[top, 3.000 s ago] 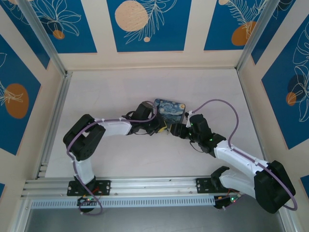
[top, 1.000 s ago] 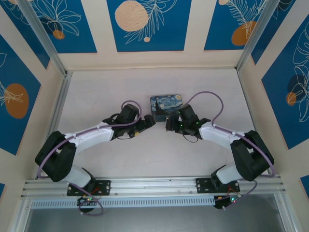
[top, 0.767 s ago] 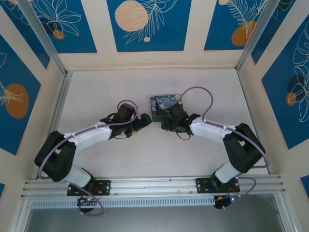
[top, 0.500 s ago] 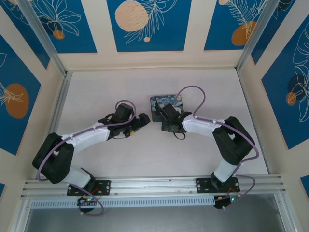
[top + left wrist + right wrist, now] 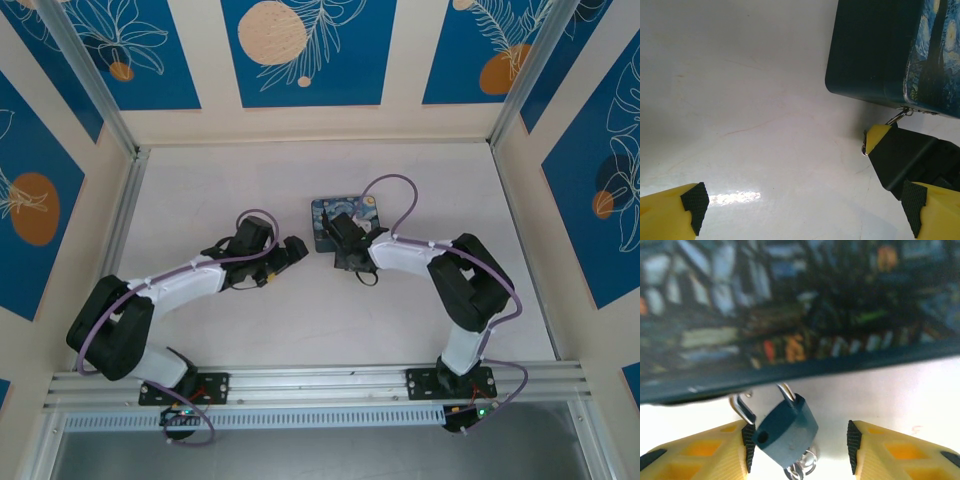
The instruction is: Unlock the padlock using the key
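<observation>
The padlock (image 5: 787, 432), a dark bluish body with a thin silvery shackle (image 5: 742, 409), hangs at the lower edge of the Starry Night box (image 5: 790, 315). It sits tilted between the fingers of my right gripper (image 5: 800, 445). It rests against the left pad (image 5: 748, 442), with a clear gap to the right pad (image 5: 853, 442), so these jaws are open. A silvery ring (image 5: 802, 466) dangles under the padlock; the key is hidden. My left gripper (image 5: 805, 210) stands wide open over bare table, short of the box (image 5: 875, 50) and of the right gripper's finger (image 5: 900, 155).
From above, the box (image 5: 345, 212) lies mid-table with the right gripper (image 5: 337, 235) at its near edge and the left gripper (image 5: 293, 248) just to the left. Aluminium rails (image 5: 120, 230) and patterned walls ring the white table (image 5: 200, 180).
The right arm lowered and turned its gripper at the box's near edge around the padlock, with its jaws slightly narrower. The left gripper backed off a little to the left and opened wide.
</observation>
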`<state>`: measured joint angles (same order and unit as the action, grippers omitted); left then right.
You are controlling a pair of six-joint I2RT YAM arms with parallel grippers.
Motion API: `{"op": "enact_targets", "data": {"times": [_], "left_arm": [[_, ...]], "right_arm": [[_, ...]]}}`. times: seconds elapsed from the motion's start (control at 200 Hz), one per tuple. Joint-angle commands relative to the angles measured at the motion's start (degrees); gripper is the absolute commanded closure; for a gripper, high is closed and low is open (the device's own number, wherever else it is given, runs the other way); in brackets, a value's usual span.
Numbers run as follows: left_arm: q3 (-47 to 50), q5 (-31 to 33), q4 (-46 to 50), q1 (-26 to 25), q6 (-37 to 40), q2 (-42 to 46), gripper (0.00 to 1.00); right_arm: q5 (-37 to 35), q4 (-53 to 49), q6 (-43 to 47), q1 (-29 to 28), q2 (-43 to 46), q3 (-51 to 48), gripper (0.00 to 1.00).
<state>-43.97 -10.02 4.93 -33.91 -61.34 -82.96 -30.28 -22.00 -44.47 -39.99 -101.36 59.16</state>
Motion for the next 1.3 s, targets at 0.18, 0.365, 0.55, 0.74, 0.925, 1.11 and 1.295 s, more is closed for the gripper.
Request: {"op": "enact_targets", "data": {"times": [0.18,0.365,0.55,0.74,0.925,1.11,1.295], "left_arm": [[0.90,-1.82,-2.20,0.78,-0.02,-0.24,0.00],[0.90,-2.11,-2.47,0.88,-0.05,-0.54,0.00],[0.17,-2.23,-2.09,0.95,0.42,-0.53,0.00],[-2.84,-1.85,0.25,1.06,2.47,-1.30,0.00],[-7.33,-1.84,2.42,1.11,4.25,-3.62,0.00],[-12.65,-2.01,3.67,1.10,5.57,-7.88,0.00],[-19.86,-1.69,5.66,0.78,7.69,-14.70,0.00]], "right_arm": [[-3.03,-1.69,0.94,-0.42,-2.06,3.16,0.52],[-3.19,-1.86,0.89,-0.42,-2.20,2.81,0.60],[-3.21,-2.00,0.79,-0.42,-0.73,1.11,0.69],[-3.29,-1.58,0.83,-0.27,1.81,-1.52,0.77],[-2.53,-1.37,0.87,0.42,3.23,-3.11,0.89],[-0.47,0.03,1.00,1.51,5.38,-5.12,0.98],[3.16,3.01,1.57,3.19,7.28,-7.63,1.00]]}}
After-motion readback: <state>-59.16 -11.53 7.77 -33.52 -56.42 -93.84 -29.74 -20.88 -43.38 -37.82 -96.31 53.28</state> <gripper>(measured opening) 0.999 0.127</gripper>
